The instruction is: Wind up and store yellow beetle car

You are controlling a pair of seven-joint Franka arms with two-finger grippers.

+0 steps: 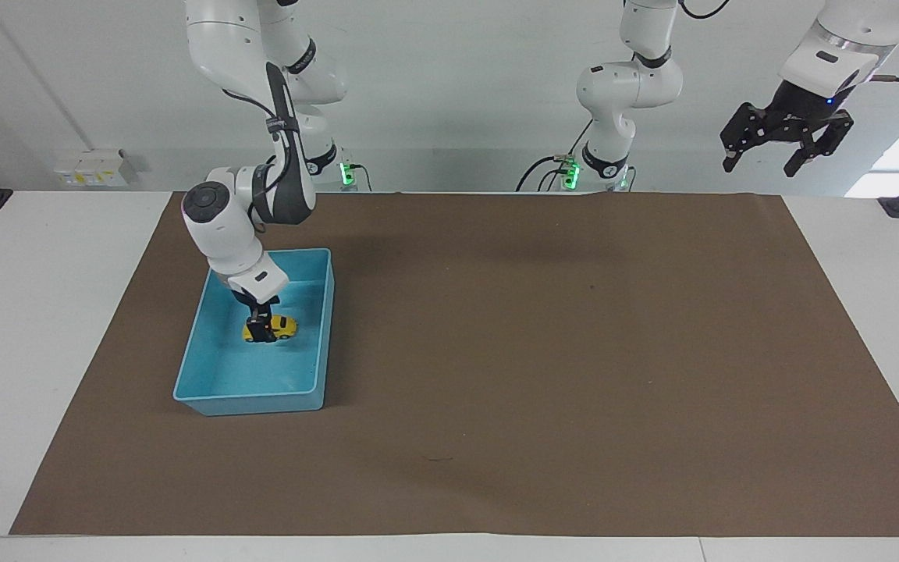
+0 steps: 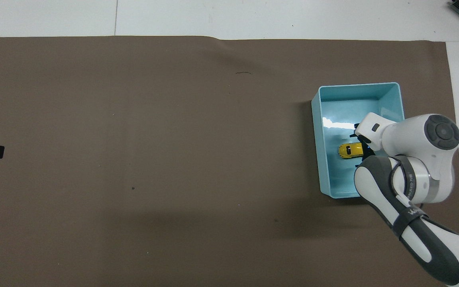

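**Facing view: car in the bin**

Left of frame centre, the blue bin [image 1: 207,394] holds only the yellow beetle car [image 1: 284,328], resting on its floor. The right gripper [image 1: 261,329] reaches into the bin at the car; it is open and has released it. Upper right, the left gripper [image 1: 763,165] waits spread.

Yellow beetle car [image 1: 278,328]: bright yellow body, dark windows.
Bin [image 1: 215,390]: light blue, plain.
Table mat [image 1: 574,351]: plain brown.
Table [image 1: 44,312]: white.
Left gripper [image 1: 787,152]: black.
Right gripper [image 1: 261,326]: black.
Arms: white, grey joints.
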